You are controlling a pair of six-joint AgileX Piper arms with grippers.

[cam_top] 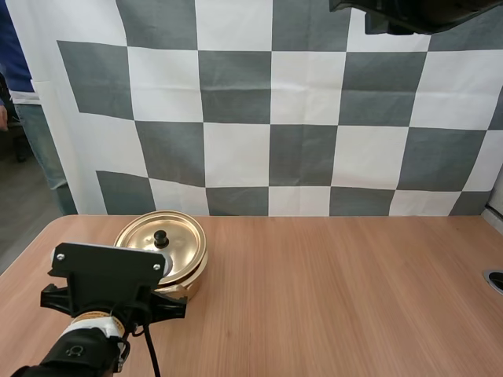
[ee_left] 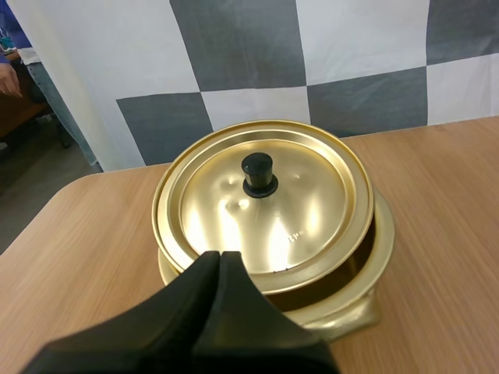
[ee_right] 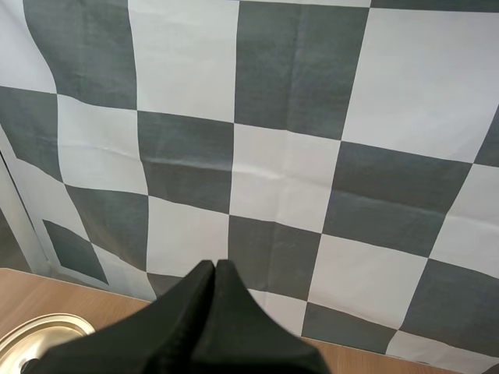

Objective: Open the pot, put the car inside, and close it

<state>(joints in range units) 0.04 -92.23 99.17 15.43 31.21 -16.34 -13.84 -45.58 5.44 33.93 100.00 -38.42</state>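
Note:
A golden pot [cam_top: 189,284] stands on the wooden table near its left end, covered by a golden lid [cam_top: 149,236] with a black knob [cam_top: 161,236]. In the left wrist view the lid [ee_left: 312,210] lies slightly askew, leaving a dark gap along one side of the pot's rim [ee_left: 382,257], and the knob [ee_left: 258,173] stands upright. My left gripper [ee_left: 219,259] is shut on nothing, its tips just short of the lid's near edge. My right gripper [ee_right: 214,267] is shut too, held high above the table and facing the backdrop, with the lid's edge [ee_right: 43,329] far below.
The wooden table [cam_top: 330,290] stretches bare to the right of the pot, with a rounded left corner and a dark round hole [cam_top: 495,280] at its right edge. A person [cam_top: 20,86] stands beyond the left end, a hand [ee_left: 9,79] showing.

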